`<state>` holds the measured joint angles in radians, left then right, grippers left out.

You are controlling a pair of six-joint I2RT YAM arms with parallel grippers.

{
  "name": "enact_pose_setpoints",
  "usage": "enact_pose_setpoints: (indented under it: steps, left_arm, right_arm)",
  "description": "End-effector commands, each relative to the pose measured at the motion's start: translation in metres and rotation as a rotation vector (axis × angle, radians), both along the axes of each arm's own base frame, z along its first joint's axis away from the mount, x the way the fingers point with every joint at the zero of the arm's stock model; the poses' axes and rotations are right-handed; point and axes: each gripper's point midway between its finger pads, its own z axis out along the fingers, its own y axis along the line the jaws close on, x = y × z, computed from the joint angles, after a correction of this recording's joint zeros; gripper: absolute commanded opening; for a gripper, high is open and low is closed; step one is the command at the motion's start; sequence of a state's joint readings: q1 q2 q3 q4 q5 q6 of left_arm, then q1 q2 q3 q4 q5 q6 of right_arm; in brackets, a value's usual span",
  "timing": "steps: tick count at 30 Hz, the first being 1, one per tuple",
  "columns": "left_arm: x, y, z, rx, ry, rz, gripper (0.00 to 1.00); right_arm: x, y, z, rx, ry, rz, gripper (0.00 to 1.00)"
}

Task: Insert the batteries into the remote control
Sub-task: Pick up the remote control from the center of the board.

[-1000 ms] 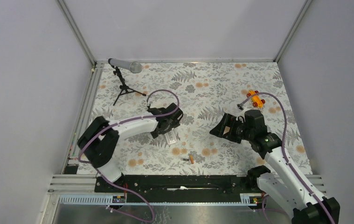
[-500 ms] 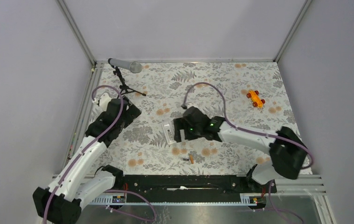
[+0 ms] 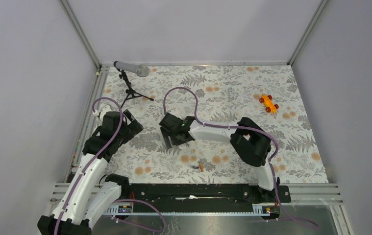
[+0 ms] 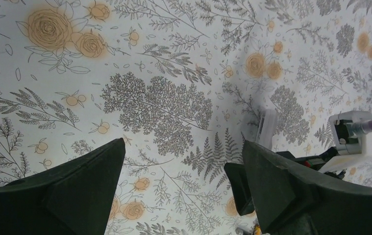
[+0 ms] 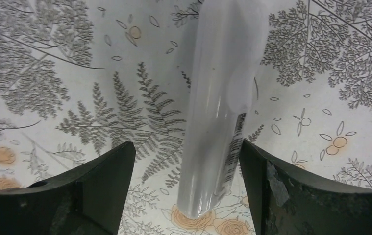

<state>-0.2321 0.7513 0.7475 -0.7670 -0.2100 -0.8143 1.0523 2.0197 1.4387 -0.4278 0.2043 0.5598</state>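
Right claw (image 5: 185,147): open, fingers down on either side of the remote (image 5: 218,98). The bar runs lengthwise between them, with a clear gap on one side and a thin one on the other. No grip visible.
The remote lies flat on the floral mat (image 3: 223,98). From above the right claw hides most of it; the left wrist view shows it past the fingertips (image 4: 266,126).
Left claw (image 4: 183,147): wide open, nothing in it, over bare mat well left of the remote.
Batteries (image 3: 197,167): both loose on the mat, side by side, near the remote on its arm-base side and slightly right, apart from it.
Microphone (image 3: 132,69): far-left of the remote. Toy car (image 3: 268,104): well to its right.
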Motion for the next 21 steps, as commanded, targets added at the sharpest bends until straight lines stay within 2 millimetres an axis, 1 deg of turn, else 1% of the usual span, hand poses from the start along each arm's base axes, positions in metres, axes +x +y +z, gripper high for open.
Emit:
enact_pose_setpoints:
  steps: [1,4,5,8,10,12,13,14,17,18,19,21]
  left_arm:
    - [0.004,-0.007,-0.001,-0.013,-0.004,-0.055,0.99]
    - [0.006,-0.009,-0.004,-0.02,-0.003,-0.062,0.99]
    - [0.007,-0.01,-0.005,-0.023,-0.003,-0.066,0.99]
    - [0.01,-0.011,-0.008,-0.027,0.004,-0.069,0.99]
    - [0.012,-0.012,-0.009,-0.027,0.012,-0.071,0.99]
    - [0.014,-0.011,-0.01,-0.021,0.015,-0.073,0.99]
    - [0.015,-0.01,-0.01,-0.016,0.013,-0.074,0.99]
    - [0.016,-0.009,-0.01,-0.012,0.014,-0.072,0.99]
    - [0.017,-0.011,-0.01,-0.019,0.007,-0.088,0.99]
    - [0.019,-0.016,-0.009,-0.033,-0.004,-0.113,0.99]
    - [0.02,-0.021,-0.007,-0.053,-0.018,-0.142,0.99]
    - [0.021,-0.032,-0.004,-0.087,-0.046,-0.195,0.99]
  right_arm:
    - [0.002,-0.024,-0.007,-0.15,-0.029,-0.04,0.83]
    - [-0.001,-0.028,-0.015,-0.178,-0.011,-0.031,0.72]
    - [-0.001,-0.029,-0.016,-0.189,-0.007,-0.029,0.71]
    - [-0.003,-0.031,-0.021,-0.202,0.0,-0.014,0.72]
    - [-0.005,-0.029,-0.022,-0.193,0.01,0.005,0.74]
    - [-0.009,-0.024,-0.023,-0.168,0.028,0.026,0.73]
    - [-0.01,-0.023,-0.023,-0.158,0.035,0.036,0.7]
    - [-0.011,-0.022,-0.023,-0.154,0.036,0.041,0.65]
    - [-0.008,-0.026,-0.024,-0.157,0.011,0.051,0.41]
    - [-0.005,-0.028,-0.024,-0.154,-0.003,0.058,0.37]
    - [-0.004,-0.028,-0.023,-0.14,-0.012,0.067,0.34]
    - [0.001,-0.028,-0.015,-0.1,-0.044,0.094,0.31]
